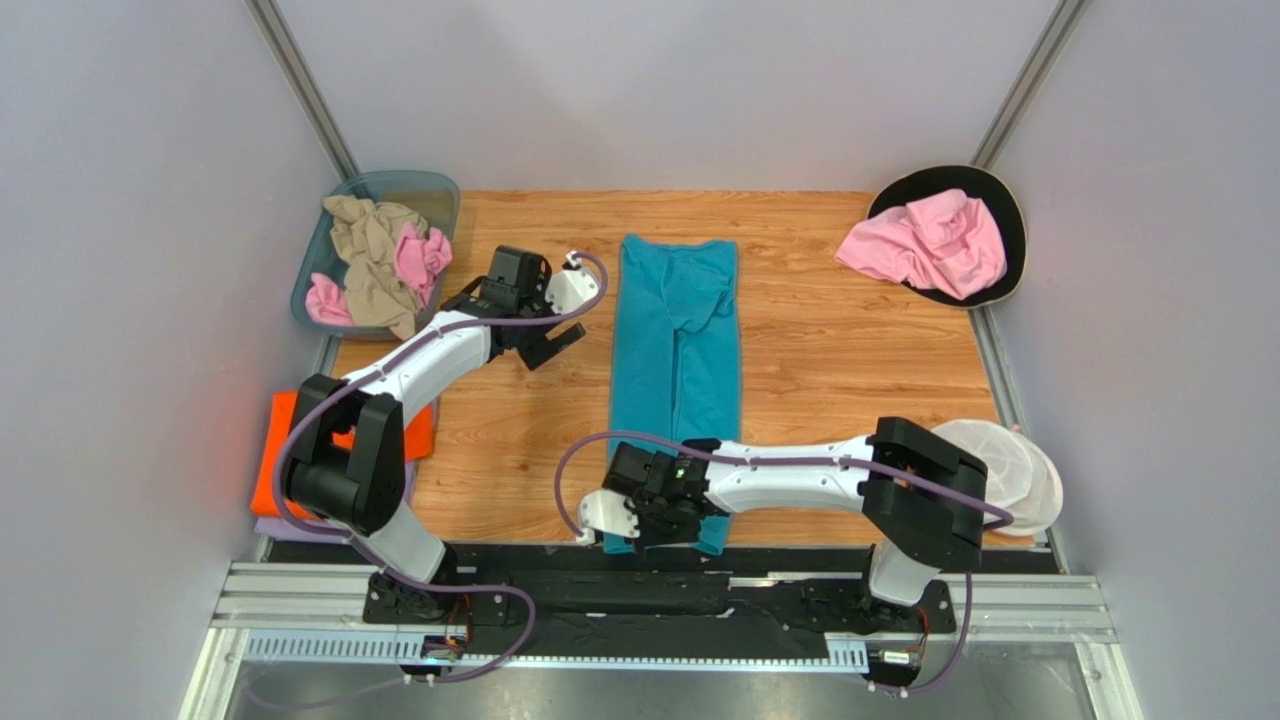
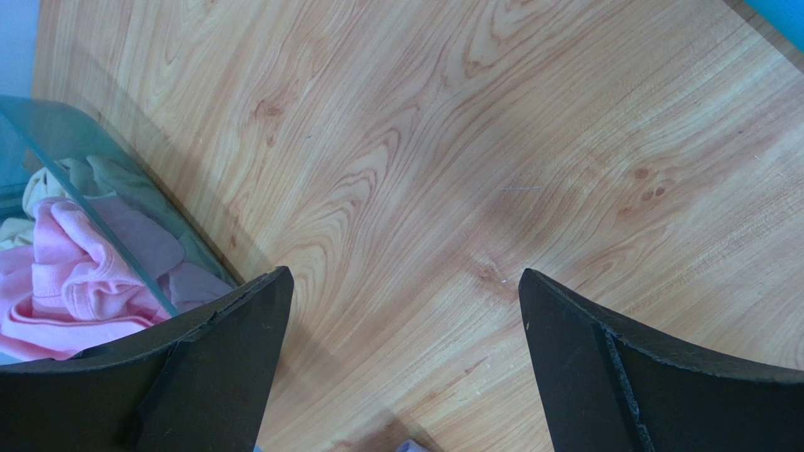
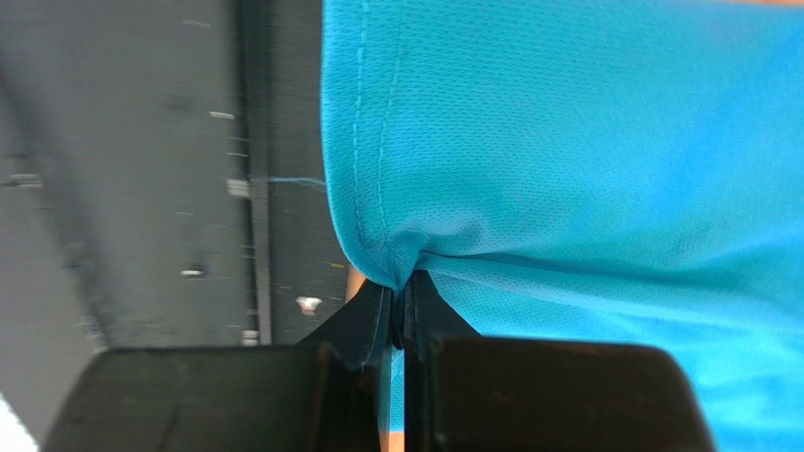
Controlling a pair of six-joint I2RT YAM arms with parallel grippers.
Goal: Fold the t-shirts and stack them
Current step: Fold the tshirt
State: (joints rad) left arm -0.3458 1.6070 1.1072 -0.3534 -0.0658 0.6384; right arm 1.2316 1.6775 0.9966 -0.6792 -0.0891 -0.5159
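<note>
A teal t-shirt (image 1: 676, 353) lies as a long narrow strip down the middle of the wooden table (image 1: 842, 360). My right gripper (image 1: 649, 525) is shut on its near hem at the table's front edge; the right wrist view shows the teal cloth (image 3: 585, 160) pinched between the closed fingers (image 3: 401, 306). My left gripper (image 1: 559, 333) is open and empty above bare wood (image 2: 425, 188), left of the shirt's far end. A folded orange shirt (image 1: 286, 443) lies on a purple one at the left edge.
A teal bin (image 1: 376, 248) with tan and pink shirts stands at the back left; it also shows in the left wrist view (image 2: 85, 245). A pink shirt (image 1: 924, 240) lies on a black round tray at the back right. White caps sit at the right.
</note>
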